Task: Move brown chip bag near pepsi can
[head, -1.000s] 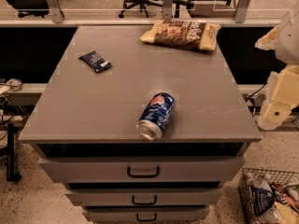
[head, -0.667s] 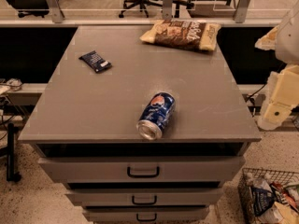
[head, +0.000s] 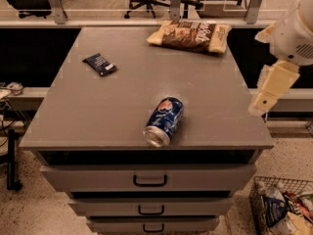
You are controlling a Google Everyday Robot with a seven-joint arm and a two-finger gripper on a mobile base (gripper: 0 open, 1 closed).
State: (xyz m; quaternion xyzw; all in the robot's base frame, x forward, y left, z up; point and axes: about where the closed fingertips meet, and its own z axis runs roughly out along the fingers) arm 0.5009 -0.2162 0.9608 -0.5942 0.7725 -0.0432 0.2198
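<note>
The brown chip bag (head: 190, 35) lies flat at the far edge of the grey table (head: 98, 116), toward the right back corner; its long side runs along that far edge, a little tilted.

The pepsi can (head: 164, 121) lies on its side near the front edge, with one silver end pointing to the front; bag and can are well apart, with bare table top between them.

The gripper (head: 268, 93) hangs in the air off the right side of the table, about level with the middle of the table top; it touches nothing, and it is open.

From the gripper, the bag is farther back and more to the left in the camera view; the can is also to the left but closer to the front.

So I think the arm must first reach back and inward to the bag; then it must bring the bag forward toward the can.

A small dark blue packet (head: 100, 64) lies on the left side of the table, far from both.
</note>
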